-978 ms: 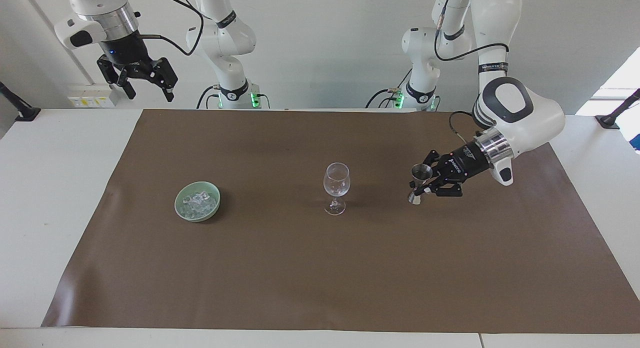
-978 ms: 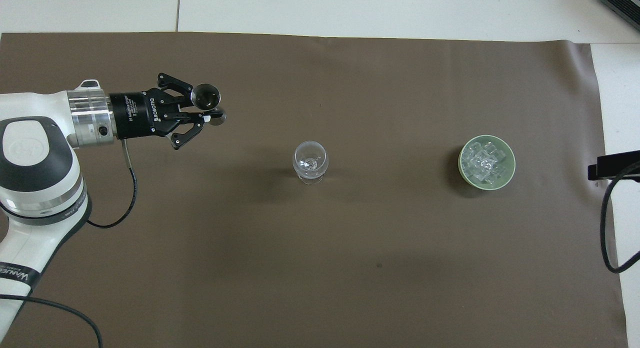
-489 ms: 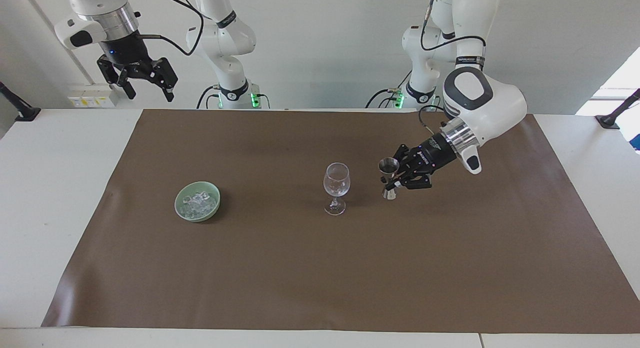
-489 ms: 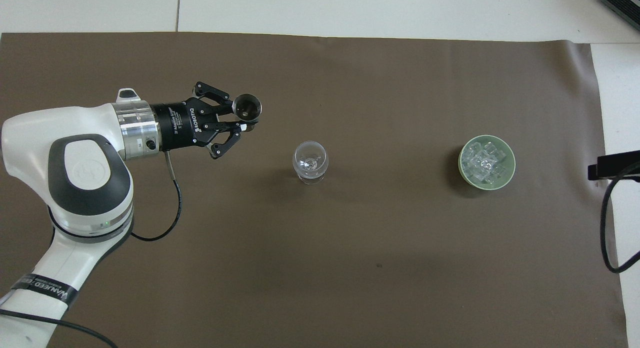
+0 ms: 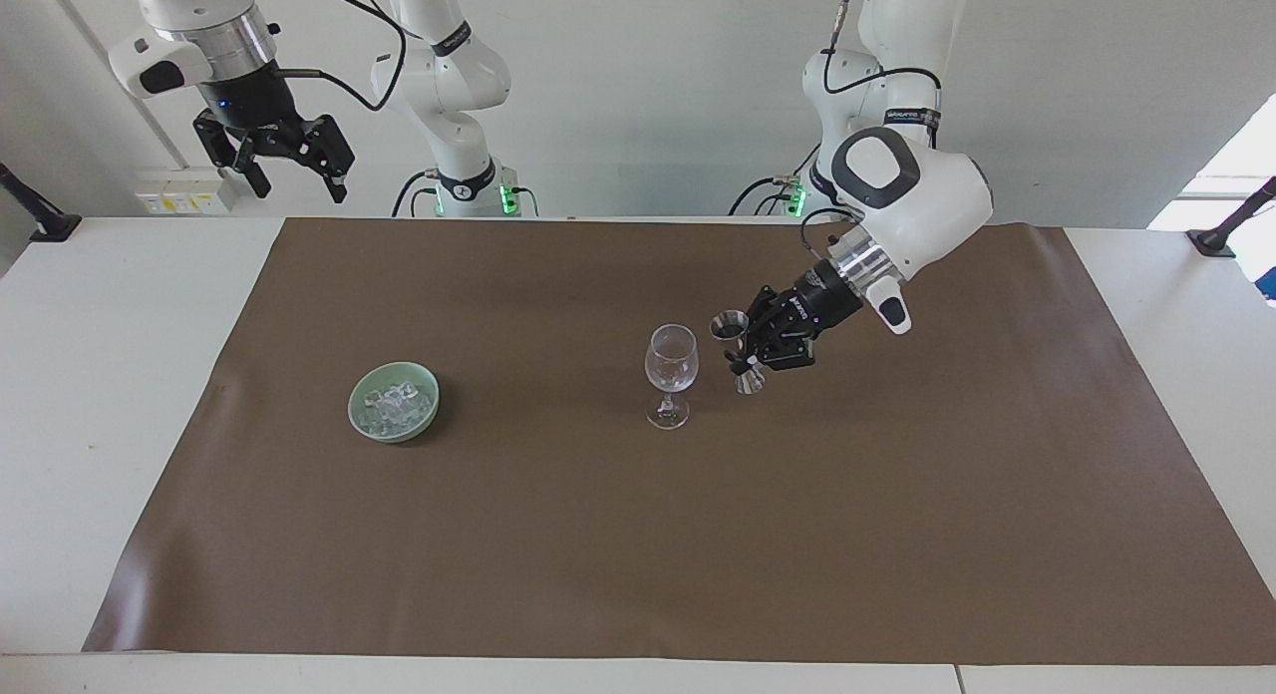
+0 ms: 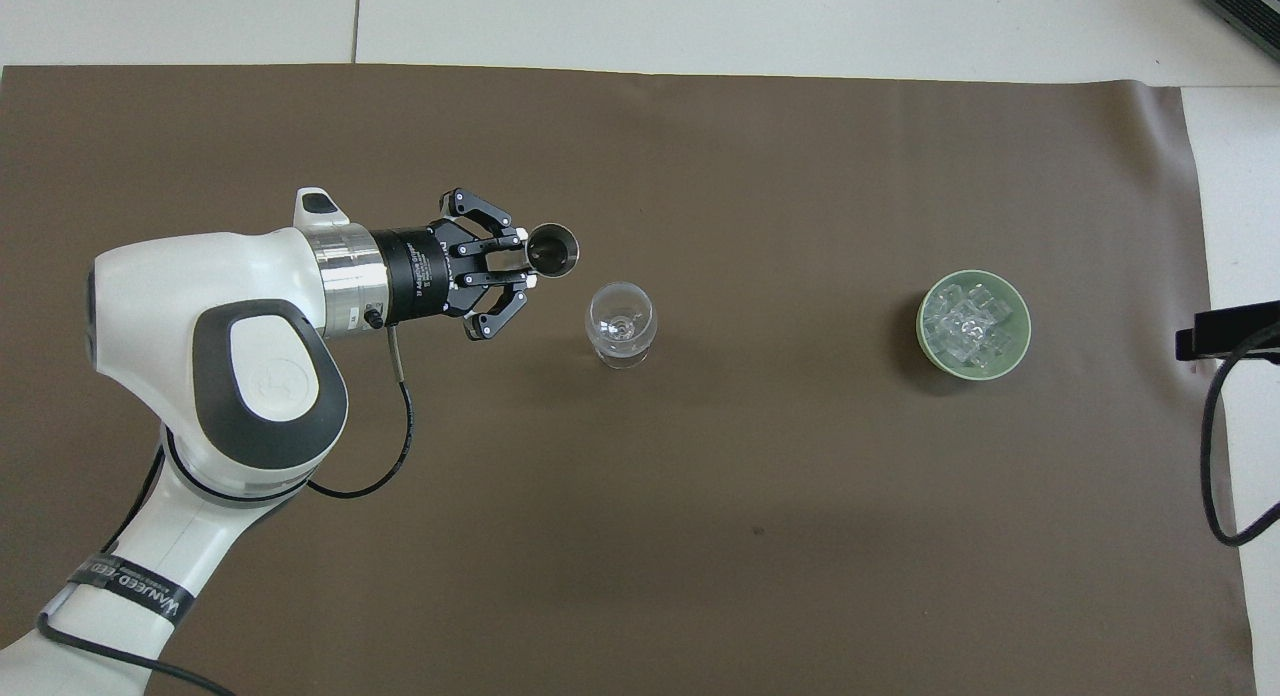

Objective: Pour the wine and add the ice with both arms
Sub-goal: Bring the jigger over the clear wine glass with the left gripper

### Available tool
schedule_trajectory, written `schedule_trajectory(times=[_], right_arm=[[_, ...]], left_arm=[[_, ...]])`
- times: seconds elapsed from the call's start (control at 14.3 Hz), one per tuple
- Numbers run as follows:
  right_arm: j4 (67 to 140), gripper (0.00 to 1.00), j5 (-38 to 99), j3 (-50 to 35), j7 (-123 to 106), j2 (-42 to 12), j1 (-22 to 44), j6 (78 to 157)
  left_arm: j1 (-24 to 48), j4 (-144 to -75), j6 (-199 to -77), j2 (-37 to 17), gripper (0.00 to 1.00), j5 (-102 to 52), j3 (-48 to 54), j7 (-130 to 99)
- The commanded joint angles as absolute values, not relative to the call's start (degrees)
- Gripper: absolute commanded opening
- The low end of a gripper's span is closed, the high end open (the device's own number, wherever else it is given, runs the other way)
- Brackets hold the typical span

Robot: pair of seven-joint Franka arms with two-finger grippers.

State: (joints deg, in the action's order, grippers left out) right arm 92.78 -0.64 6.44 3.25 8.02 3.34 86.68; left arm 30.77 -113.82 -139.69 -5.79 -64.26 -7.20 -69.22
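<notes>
An empty clear wine glass (image 5: 671, 360) (image 6: 621, 323) stands upright mid-mat. My left gripper (image 5: 746, 356) (image 6: 526, 262) is shut on the waist of a metal jigger (image 5: 731, 327) (image 6: 552, 250), held upright well above the mat, close beside the glass toward the left arm's end. The jigger's cup looks dark inside; whether wine is in it I cannot tell. The ice (image 5: 397, 403) (image 6: 970, 324) lies in a pale green bowl (image 5: 356, 407) (image 6: 925, 328) toward the right arm's end. My right gripper (image 5: 299, 187) waits open, high over that end of the table.
A brown mat (image 5: 598, 534) (image 6: 700, 536) covers most of the white table (image 5: 120, 375). A black cable (image 6: 1215, 456) loops over the mat's edge at the right arm's end.
The left arm has carried the jigger sideways across the mat from the left arm's end to just beside the wine glass. The right arm has not moved.
</notes>
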Motion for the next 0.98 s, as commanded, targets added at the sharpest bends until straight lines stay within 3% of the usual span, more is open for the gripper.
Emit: schedule_trajectory(times=[0.0,0.91], right_arm=[[92.6,1.0,-1.1,6.1,4.5,8.3,2.9,85.9],[92.6,1.0,-1.1,6.1,4.5,8.3,2.9,85.9]], left_arm=[[34.0,-116.0,-143.5,-4.1,0.0,-62.0,-8.0,-70.0],[39.0,-115.8,-154.0,-5.3,0.0,-49.4,-8.0,-69.5]])
